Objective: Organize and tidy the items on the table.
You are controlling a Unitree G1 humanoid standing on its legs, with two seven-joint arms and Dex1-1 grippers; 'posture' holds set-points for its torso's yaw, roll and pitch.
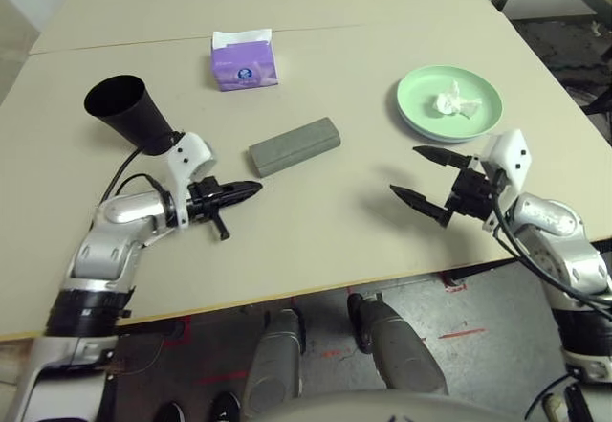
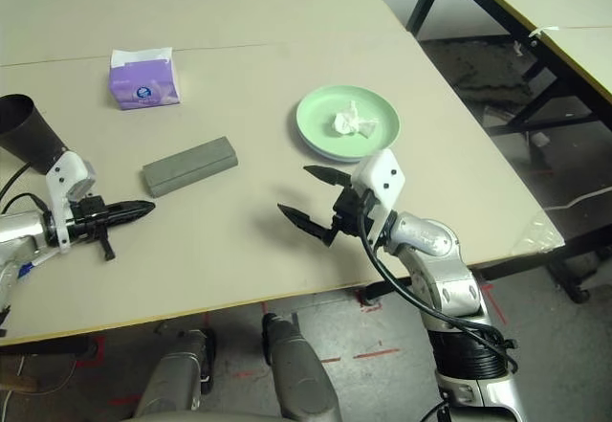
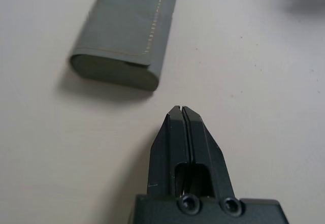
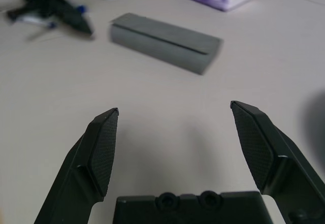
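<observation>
pressed flat together with nothing between them, the two black fingers of the left gripper [image 1: 251,189] hover just above the pale beige table [image 1: 316,221], pointing toward the near end of the grey oblong glasses case [image 1: 295,145]. the left wrist view makes the tips' meeting plain, and shows a strip of bare table between them and the case's rounded end, so they are near but apart. behind the left wrist stands a black cone-shaped cup [image 1: 126,108], wide mouth tilted up and away. at the left edge of the right eye view, a blue-capped white marker [image 2: 21,267] peeks from under the left forearm; the right wrist view gives a blurred bit of blue at the same spot. farther back, just short of the table's seam line [image 1: 143,41], sits a small purple tissue pack [image 1: 244,59] with white tissue at its top. right of the case lies a light green round plate [image 1: 449,103] holding a crumpled white tissue [image 1: 454,102]. nearest the table's front edge on the right, the right gripper [image 1: 422,173] has its fingers spread wide and empty, which its wrist view confirms, aimed across bare table toward the case.
</observation>
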